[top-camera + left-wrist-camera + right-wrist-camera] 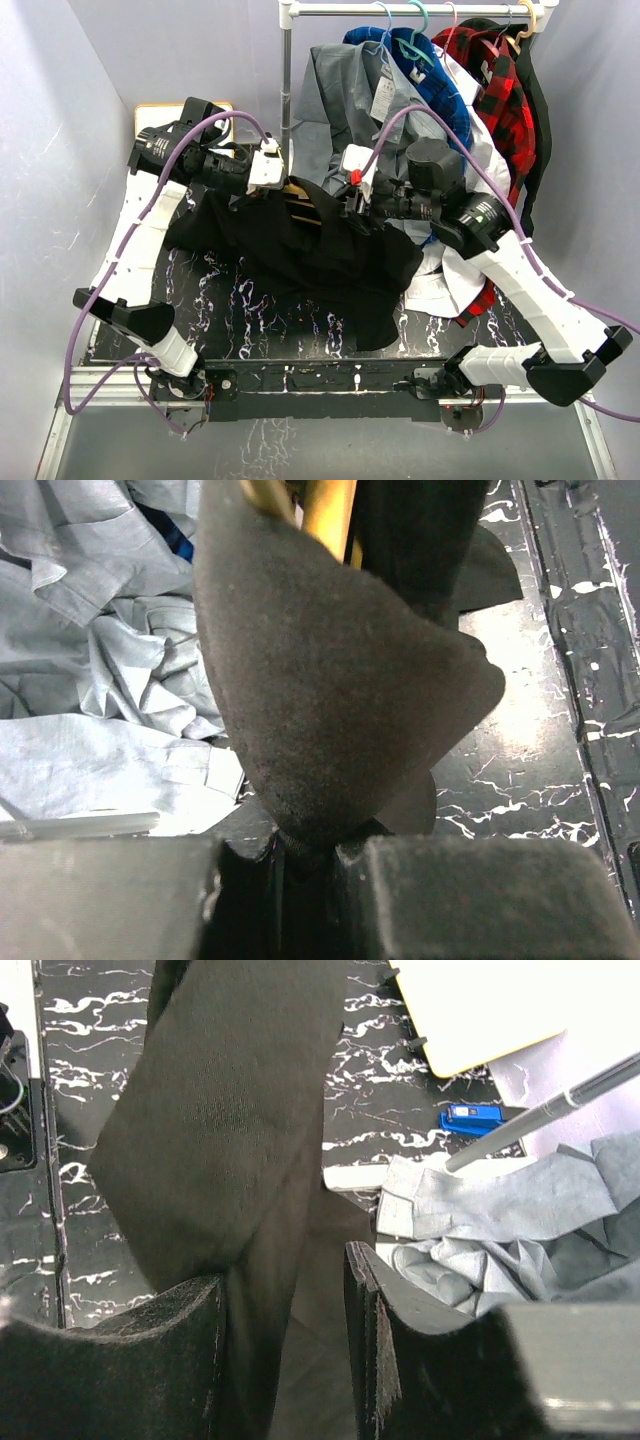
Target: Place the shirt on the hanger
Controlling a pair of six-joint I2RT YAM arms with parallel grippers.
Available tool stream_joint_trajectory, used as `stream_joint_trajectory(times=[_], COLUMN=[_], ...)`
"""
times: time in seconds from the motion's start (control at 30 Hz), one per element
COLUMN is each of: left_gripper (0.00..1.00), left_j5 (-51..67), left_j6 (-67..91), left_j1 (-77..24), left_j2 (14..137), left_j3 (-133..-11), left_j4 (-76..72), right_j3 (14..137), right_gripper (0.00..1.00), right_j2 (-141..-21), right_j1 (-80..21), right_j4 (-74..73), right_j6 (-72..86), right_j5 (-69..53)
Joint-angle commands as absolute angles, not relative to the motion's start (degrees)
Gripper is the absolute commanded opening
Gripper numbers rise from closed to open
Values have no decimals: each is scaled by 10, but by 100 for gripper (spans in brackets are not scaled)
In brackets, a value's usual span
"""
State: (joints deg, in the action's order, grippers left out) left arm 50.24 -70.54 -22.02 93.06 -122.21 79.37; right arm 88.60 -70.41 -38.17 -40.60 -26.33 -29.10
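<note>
Left pincer (300, 855) pinches the shirt; right pincer (285, 1300) is still part open.

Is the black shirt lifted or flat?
Partly lifted: left gripper pinches the shirt, right gripper is still part open; the rest lies on the table.

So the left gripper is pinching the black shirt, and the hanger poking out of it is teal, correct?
Not teal. The hanger is yellow-orange, as the left wrist view shows at the top edge above the fabric. The rest holds: the left gripper pinches the black shirt.
</note>
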Motion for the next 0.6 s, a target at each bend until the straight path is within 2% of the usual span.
stream_joint_trajectory(times=[0.0, 0.17, 0.23, 0.4, 0.57], left_gripper=[0, 0, 0, 0, 0], left_j5=[576, 573, 571, 570, 572], left_j6=[-682, -680, -680, -681, -680], left_j1=[-241, -246, -246, -247, -246], left_j2=[928, 929, 928, 928, 928], left_j3=[-1220, -1219, -1220, -1222, -1222], left_j4=[756, 753, 752, 752, 752], right_j3=[913, 923, 917, 888, 837], right_gripper=[39, 39, 31, 0, 0], right_j2=[-725, -738, -739, -736, -709], right_j1=[-405, -412, -412, -412, -412], right_j4=[-329, -326, -329, -342, -335], right_j6=[-243, -245, -247, -247, -230], right_j5=[-321, -317, -316, -313, -305])
